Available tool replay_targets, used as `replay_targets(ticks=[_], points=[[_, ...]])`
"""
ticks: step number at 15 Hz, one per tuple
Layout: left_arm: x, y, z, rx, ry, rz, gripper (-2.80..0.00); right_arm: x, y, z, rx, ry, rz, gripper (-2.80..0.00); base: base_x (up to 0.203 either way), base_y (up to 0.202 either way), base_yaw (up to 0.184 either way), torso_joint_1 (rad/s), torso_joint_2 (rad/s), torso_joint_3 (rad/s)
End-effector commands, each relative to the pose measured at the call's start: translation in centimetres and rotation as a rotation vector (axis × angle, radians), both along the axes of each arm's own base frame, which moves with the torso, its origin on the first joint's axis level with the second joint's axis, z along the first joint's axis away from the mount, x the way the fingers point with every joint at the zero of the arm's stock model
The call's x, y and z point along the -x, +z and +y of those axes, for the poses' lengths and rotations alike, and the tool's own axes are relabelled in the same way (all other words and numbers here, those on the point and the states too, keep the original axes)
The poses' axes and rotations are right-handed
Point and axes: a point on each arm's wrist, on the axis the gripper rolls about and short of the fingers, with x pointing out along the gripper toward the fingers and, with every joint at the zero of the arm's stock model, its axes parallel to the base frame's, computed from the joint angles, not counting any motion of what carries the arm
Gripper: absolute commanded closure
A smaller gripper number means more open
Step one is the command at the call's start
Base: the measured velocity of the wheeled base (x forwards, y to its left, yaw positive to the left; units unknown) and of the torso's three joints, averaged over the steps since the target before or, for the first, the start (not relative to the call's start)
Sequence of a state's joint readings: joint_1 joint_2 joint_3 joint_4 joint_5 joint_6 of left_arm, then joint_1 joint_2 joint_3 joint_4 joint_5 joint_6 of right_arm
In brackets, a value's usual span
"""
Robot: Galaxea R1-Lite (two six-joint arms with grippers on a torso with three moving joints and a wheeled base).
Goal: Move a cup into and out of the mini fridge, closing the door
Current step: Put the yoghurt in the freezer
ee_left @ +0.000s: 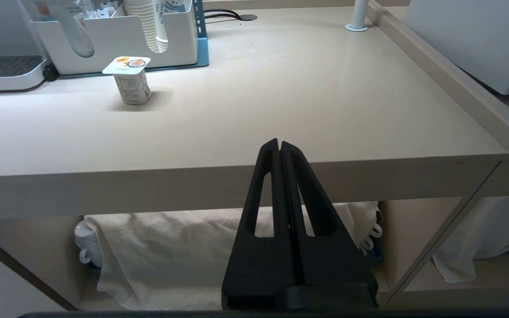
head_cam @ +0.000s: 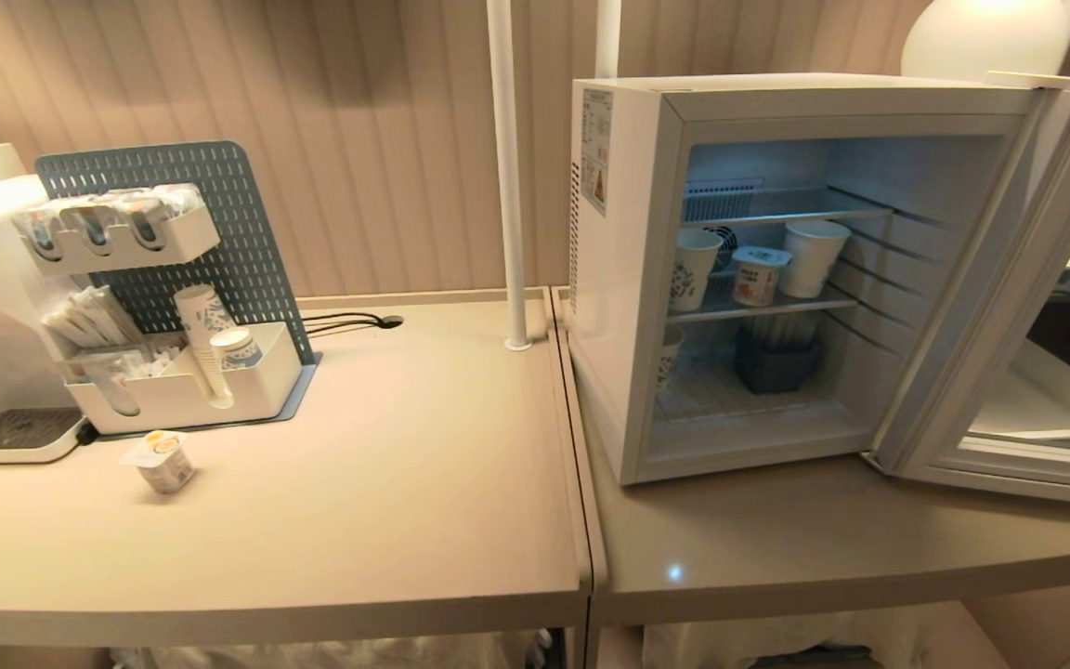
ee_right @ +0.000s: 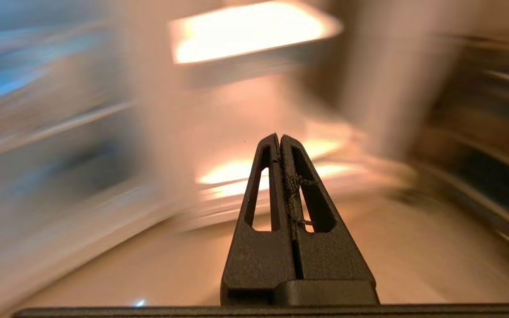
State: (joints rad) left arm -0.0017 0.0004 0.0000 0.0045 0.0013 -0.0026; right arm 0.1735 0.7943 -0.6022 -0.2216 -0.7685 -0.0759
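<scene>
My right jaws (ee_right: 279,139) are pressed tight together and hold nothing. All around them is a blur, with something bright ahead of the tips, so I cannot say just what they point at. My left jaws (ee_left: 279,143) are pressed together too, with nothing in them, and they hang low, just in front of the table (ee_left: 254,128) edge, out of the way. Ahead of them and off to one side, a small sealed yogurt cup (ee_left: 131,81) stands upright on the table, near the white holder (ee_left: 117,39) with its stack of paper cups. Well off to the other side sits the mini fridge (head_cam: 628,279). Its door (head_cam: 1009,307) is swung wide open, so I could reach straight in. On the middle wire shelf, three things stand side by side: a patterned paper cup (head_cam: 691,269), a little yogurt cup with a foil lid (head_cam: 758,274) and a plain white cup (head_cam: 812,257). They are kept there to stay cold. I think the door is open because the cup job is not finished, and it must be pushed shut at the end.
</scene>
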Motion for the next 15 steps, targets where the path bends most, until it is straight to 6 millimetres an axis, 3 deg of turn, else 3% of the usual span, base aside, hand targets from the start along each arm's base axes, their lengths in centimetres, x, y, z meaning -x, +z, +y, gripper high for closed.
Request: replay_targets(ticks=[1, 3, 6, 7, 10, 11, 12, 15], points=[[0.0, 0.0, 0.0, 0.0, 0.0, 0.001, 0.0, 7.0, -0.2, -1.4, -0.028, -0.189, -0.192, 0.0, 0.0, 0.0, 0.0, 0.0, 0.0, 0.0], [0.0, 0.0, 0.0, 0.0, 0.0, 0.001, 0.0, 10.6, -2.1, -1.4, -0.007, -0.205, -0.253, 0.0, 0.0, 0.0, 0.0, 0.0, 0.0, 0.0], [0.0, 0.0, 0.0, 0.001, 0.0, 0.001, 0.0, 14.0, -6.7, -1.1, 0.019, -0.114, -0.32, 0.0, 0.0, 0.0, 0.0, 0.0, 0.0, 0.0], [0.0, 0.0, 0.0, 0.0, 0.0, 0.001, 0.0, 14.0, -8.6, -1.0, 0.03, -0.037, -0.337, 0.0, 0.0, 0.0, 0.0, 0.0, 0.0, 0.0], [0.0, 0.0, 0.0, 0.0, 0.0, 0.001, 0.0, 10.4, -15.2, -0.3, 0.052, 0.307, -0.186, 0.0, 0.0, 0.0, 0.0, 0.0, 0.0, 0.0], [0.0, 0.0, 0.0, 0.0, 0.0, 0.001, 0.0, 9.9, -16.5, 0.0, 0.039, 0.442, -0.132, 0.0, 0.0, 0.0, 0.0, 0.0, 0.0, 0.0], [0.0, 0.0, 0.0, 0.0, 0.0, 0.001, 0.0, 9.7, -17.2, 0.2, 0.019, 0.549, -0.083, 0.0, 0.0, 0.0, 0.0, 0.0, 0.0, 0.0], [0.0, 0.0, 0.0, 0.0, 0.0, 0.001, 0.0, 9.9, -18.4, 0.3, -0.026, 0.609, 0.092, 0.0, 0.0, 0.0, 0.0, 0.0, 0.0, 0.0]])
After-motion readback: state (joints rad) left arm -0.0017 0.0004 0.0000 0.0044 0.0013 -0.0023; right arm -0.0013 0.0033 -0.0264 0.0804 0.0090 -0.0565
